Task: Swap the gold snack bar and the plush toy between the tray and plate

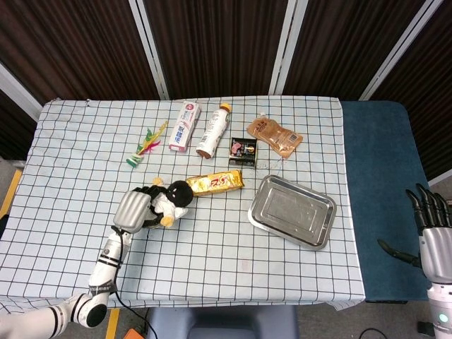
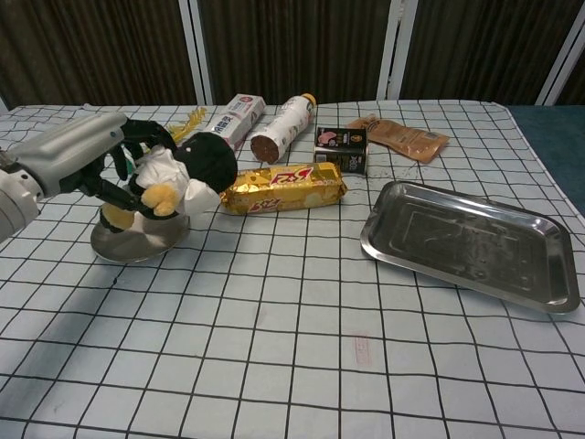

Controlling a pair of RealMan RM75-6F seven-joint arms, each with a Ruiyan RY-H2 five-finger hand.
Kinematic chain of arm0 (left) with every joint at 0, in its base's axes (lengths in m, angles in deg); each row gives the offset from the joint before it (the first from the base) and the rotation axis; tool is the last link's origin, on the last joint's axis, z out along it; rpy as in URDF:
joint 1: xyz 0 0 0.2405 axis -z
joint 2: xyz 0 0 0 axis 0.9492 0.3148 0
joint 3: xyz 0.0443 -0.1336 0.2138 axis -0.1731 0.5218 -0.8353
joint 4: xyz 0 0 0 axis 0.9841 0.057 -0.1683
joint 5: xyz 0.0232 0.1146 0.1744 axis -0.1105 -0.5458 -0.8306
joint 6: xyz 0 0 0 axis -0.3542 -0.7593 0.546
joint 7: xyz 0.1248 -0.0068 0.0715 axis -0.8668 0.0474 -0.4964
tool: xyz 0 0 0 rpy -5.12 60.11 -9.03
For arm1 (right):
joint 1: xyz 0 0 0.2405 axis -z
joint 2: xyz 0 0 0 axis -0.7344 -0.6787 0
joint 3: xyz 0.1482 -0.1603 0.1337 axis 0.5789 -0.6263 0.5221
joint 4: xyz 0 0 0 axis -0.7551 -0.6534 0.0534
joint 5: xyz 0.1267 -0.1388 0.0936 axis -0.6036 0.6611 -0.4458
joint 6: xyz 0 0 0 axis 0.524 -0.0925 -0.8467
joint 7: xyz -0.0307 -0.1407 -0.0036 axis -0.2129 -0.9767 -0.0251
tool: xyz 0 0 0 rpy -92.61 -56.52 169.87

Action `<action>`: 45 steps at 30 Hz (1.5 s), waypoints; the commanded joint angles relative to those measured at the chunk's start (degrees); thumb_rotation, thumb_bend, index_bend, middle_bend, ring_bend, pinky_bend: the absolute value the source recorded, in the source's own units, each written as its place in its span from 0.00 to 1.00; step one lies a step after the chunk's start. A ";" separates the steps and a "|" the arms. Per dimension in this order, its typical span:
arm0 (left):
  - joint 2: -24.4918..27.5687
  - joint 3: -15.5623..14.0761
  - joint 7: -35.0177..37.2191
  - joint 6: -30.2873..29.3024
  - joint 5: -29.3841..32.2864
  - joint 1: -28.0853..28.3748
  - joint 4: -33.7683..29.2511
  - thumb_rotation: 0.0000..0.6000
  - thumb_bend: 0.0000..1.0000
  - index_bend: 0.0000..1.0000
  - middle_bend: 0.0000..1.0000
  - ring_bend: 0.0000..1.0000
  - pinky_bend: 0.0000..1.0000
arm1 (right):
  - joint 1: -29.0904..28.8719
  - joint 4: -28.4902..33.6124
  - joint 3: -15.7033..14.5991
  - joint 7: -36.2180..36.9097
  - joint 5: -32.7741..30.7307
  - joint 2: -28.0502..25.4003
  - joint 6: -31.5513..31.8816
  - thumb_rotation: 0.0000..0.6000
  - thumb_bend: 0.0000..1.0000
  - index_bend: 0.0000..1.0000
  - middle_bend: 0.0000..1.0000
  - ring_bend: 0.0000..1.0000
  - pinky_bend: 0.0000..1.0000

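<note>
My left hand (image 1: 135,208) (image 2: 87,157) grips the black-and-white plush toy (image 1: 171,200) (image 2: 183,174) and holds it lifted just above the small round plate (image 2: 137,243). In the head view the plate is hidden under the hand and toy. The gold snack bar (image 1: 215,183) (image 2: 283,187) lies on the tablecloth right of the toy, between plate and tray. Empty, the steel tray (image 1: 292,210) (image 2: 471,244) sits at the right. My right hand (image 1: 432,232) hangs off the table's right side with fingers spread, holding nothing.
Along the back lie a pink-white box (image 1: 184,125), a bottle on its side (image 1: 213,130), a small dark box (image 1: 241,150), an orange pouch (image 1: 274,136) and a feathered toy (image 1: 145,144). A blue surface (image 1: 381,198) borders the table on the right.
</note>
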 commanded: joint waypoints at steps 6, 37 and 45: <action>0.33 -4.31 -2.69 -0.06 -5.89 -0.82 -11.50 1.00 0.45 0.45 0.52 0.43 0.49 | 0.87 0.13 -0.28 1.62 1.90 -0.42 1.79 1.00 0.04 0.00 0.00 0.00 0.00; -4.01 -3.70 -23.41 4.57 2.80 0.09 -13.83 1.00 0.04 0.00 0.00 0.00 0.01 | 1.93 -0.29 -0.32 3.15 3.86 -0.71 3.33 1.00 0.04 0.00 0.00 0.00 0.00; 1.84 -3.70 -25.50 0.60 1.41 -1.60 -18.17 1.00 0.00 0.00 0.00 0.00 0.00 | 1.93 -0.22 -0.27 3.08 3.82 -0.74 3.08 1.00 0.04 0.00 0.00 0.00 0.00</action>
